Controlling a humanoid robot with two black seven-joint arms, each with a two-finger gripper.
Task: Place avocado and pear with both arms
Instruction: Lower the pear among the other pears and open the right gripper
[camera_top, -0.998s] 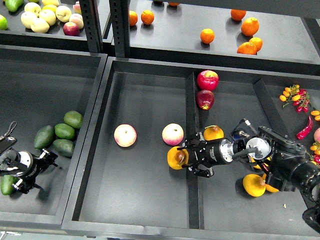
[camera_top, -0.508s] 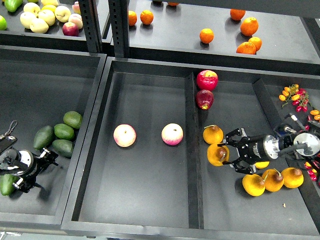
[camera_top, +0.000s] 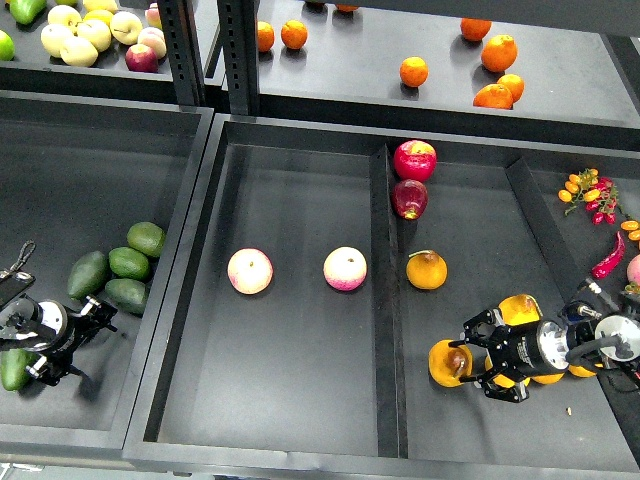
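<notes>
Viewpoint: the scene is seen from the robot's head, looking down on black trays and a shelf behind them.
Right gripper (camera_top: 468, 362): it is seen low in the right compartment of the middle tray (camera_top: 300, 445), reaching in from the right edge; its fingers are closed around the pear.
Pear (camera_top: 448, 363): a round orange-yellow fruit with a dark brown patch, held between the right fingers, just right of the tray's divider (camera_top: 388, 330) and close to the tray floor; whether it touches the floor cannot be told.
Left gripper (camera_top: 88, 322): it is seen at the lower left, over the left tray (camera_top: 60, 200); its dark fingers appear spread, with nothing between them.
Avocado (camera_top: 13, 368): a dark green fruit is partly seen at the far left edge, beside the left arm's body and partly hidden by it.
Other avocados (camera_top: 118, 266): four dark green fruits are clustered in the left tray, just above the left gripper and apart from it.
Apples (camera_top: 250, 271): two pink-yellow apples are lying in the left compartment of the middle tray, well apart from each other.
Stemmed orange fruit (camera_top: 427, 270): it is lying alone in the right compartment, above the held pear.
Red apples (camera_top: 415, 160): two are touching at the top of the divider.
More orange-yellow fruit (camera_top: 521, 308): several are grouped behind the right gripper, partly hidden.
Shelf (camera_top: 360, 70): oranges (camera_top: 499, 53) are scattered on the right, pale apples (camera_top: 80, 30) on the left.
</notes>
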